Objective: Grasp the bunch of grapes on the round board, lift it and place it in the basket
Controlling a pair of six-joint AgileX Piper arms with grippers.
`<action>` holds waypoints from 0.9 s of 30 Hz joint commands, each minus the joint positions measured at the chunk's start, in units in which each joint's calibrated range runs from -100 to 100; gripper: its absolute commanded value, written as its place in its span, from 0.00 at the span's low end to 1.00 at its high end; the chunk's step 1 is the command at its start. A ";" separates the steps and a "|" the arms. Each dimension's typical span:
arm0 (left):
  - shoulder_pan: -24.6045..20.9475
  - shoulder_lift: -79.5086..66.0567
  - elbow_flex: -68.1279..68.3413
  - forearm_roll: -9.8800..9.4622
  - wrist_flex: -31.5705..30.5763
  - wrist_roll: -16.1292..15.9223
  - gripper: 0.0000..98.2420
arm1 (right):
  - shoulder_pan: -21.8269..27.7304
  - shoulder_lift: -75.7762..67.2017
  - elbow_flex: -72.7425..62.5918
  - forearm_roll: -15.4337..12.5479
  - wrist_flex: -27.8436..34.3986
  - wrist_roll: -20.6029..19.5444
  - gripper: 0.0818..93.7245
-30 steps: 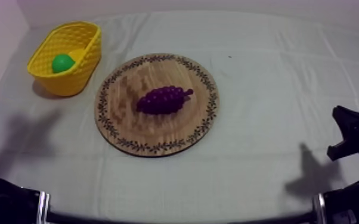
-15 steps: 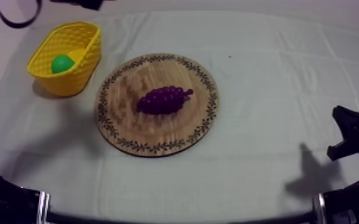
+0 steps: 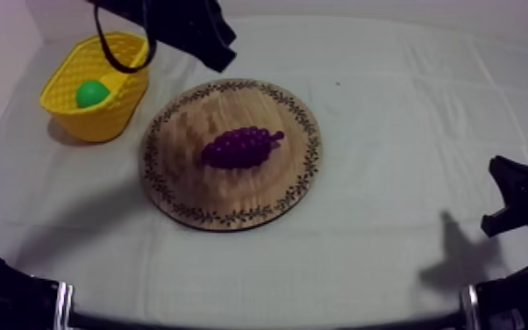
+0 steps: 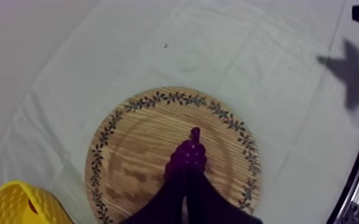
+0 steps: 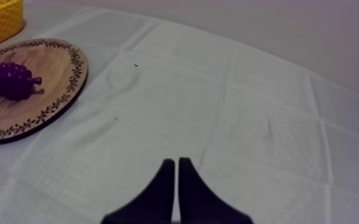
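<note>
Black left claw [image 4: 184, 182] closed, empty

The top camera is looking down at a slant over the whole desk [image 3: 390, 105]. The left wrist camera is facing steeply down from above the wooden board [image 4: 128, 143]. The right wrist camera is looking low across the desk, catching that board too.

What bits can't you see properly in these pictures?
Left wrist view: the near end of the bunch of grapes is hidden behind the fingers of the left gripper.
Left wrist view: the yellow basket is cut off by the edge.
Right wrist view: the basket is cut off too.
Top view: a green round thing lies in the basket, partly behind its wall; its kind cannot be told.
</note>
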 commanded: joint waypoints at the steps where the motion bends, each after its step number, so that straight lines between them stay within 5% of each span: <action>1: 0.10 0.54 0.41 -0.23 -0.09 -0.63 0.03 | 0.02 -0.01 -0.03 0.01 -0.03 0.00 0.00; 4: 0.21 1.08 0.97 -0.92 0.12 0.58 0.25 | 0.02 -0.01 -0.03 0.01 -0.03 0.00 0.00; 9: -0.16 1.38 1.75 -0.94 4.28 1.13 0.76 | 0.02 -0.01 -0.03 0.01 -0.03 0.00 0.00; 11: -0.26 1.47 1.93 -0.84 5.23 0.92 0.87 | 0.02 -0.01 -0.03 0.01 -0.03 0.00 0.00; 16: -0.39 1.49 2.72 -0.77 5.92 0.44 0.96 | 0.02 -0.01 -0.03 0.01 -0.03 0.00 0.00; 27: -0.91 1.80 11.58 -0.87 -0.96 -0.89 0.98 | 0.02 -0.01 -0.03 0.01 -0.03 0.00 0.00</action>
